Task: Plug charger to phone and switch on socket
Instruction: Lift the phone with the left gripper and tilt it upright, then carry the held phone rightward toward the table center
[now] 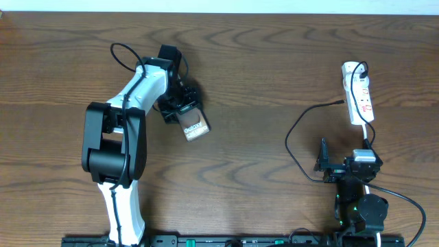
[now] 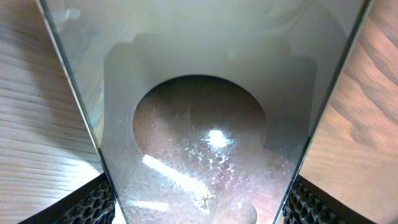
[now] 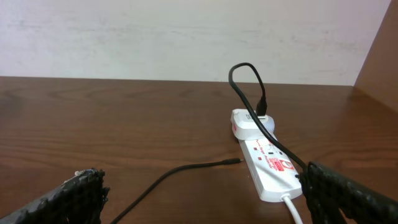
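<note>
The phone (image 1: 195,128) is held just above the table left of centre, its "Galaxy" end toward me. My left gripper (image 1: 180,111) is shut on it; in the left wrist view the phone's glossy face (image 2: 199,124) fills the space between my fingers (image 2: 199,208). The white socket strip (image 1: 358,96) lies at the far right and also shows in the right wrist view (image 3: 267,165). The black plug (image 3: 261,109) sits in the white charger on the strip. Its thin cable (image 1: 291,137) loops left, and the connector tip (image 3: 238,162) lies free on the table beside the strip. My right gripper (image 1: 346,156) (image 3: 202,193) is open and empty, short of the strip.
The wooden table's far edge meets a pale wall (image 3: 186,37). The strip's white lead (image 3: 292,208) runs back toward my right arm's base (image 1: 363,206). My left arm (image 1: 116,137) stretches across the table's left side.
</note>
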Controlling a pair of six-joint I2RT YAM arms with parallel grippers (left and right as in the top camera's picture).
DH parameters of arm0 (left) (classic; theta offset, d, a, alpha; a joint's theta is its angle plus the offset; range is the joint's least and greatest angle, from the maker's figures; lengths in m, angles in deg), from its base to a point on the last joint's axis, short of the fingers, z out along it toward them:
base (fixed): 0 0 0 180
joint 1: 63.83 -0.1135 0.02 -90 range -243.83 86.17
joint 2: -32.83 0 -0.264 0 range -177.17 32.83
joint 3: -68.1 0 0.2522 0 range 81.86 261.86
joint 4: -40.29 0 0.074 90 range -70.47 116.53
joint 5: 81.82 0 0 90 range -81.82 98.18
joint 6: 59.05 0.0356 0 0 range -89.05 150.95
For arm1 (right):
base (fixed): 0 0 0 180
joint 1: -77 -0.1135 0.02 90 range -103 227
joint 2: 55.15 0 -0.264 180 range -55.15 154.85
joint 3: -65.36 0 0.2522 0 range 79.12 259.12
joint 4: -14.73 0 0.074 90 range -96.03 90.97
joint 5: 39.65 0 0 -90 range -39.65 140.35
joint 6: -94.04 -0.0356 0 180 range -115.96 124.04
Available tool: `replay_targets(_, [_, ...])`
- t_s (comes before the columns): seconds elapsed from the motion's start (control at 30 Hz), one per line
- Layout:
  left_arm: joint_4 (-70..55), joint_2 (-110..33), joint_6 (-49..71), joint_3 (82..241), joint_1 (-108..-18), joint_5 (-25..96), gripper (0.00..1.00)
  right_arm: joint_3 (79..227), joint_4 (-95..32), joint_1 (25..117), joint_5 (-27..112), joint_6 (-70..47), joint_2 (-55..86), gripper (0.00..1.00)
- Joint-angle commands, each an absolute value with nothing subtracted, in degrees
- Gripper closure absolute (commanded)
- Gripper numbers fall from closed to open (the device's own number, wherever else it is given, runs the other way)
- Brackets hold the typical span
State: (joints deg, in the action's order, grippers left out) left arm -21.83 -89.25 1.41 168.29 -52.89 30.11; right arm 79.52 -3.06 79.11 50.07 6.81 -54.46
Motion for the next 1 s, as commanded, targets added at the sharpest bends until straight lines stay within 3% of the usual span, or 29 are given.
replay_targets(0.0, [-21.39, -94.56, 4.60, 164.62, -52.38, 38.59, 0.43, 79.44, -3.30, 79.22, 49.75, 7.07, -54.76, 0.01])
replay_targets(0.97, [-19.42, -94.56, 16.64, 164.60, -52.38, 55.58, 0.42, 79.44, -3.30, 79.22, 49.75, 7.07, -54.76, 0.01])
